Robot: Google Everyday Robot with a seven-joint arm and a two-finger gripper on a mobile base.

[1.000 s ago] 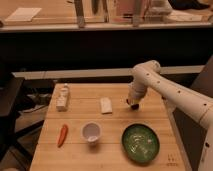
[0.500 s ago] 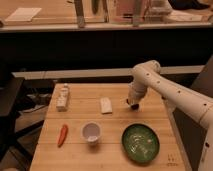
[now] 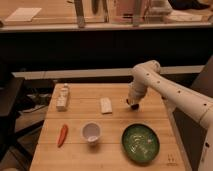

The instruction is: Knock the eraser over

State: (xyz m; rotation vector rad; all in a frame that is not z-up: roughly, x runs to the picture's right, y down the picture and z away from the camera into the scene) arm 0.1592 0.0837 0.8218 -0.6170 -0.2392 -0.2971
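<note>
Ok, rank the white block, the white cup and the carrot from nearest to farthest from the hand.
The hand is at the table's right rear.
1. white block, just to its left
2. white cup, front middle
3. carrot, front left

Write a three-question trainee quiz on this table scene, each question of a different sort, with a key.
1. True or false: in the camera view, the white cup stands between the orange carrot and the plate.
2. The gripper, low over the far right part of the table, is closest to: A the orange carrot, B the flat white block, C the white cup.
3. Fill in: the plate's colour is ___.

Key: 1 true; 2 B; 3 green.
</note>
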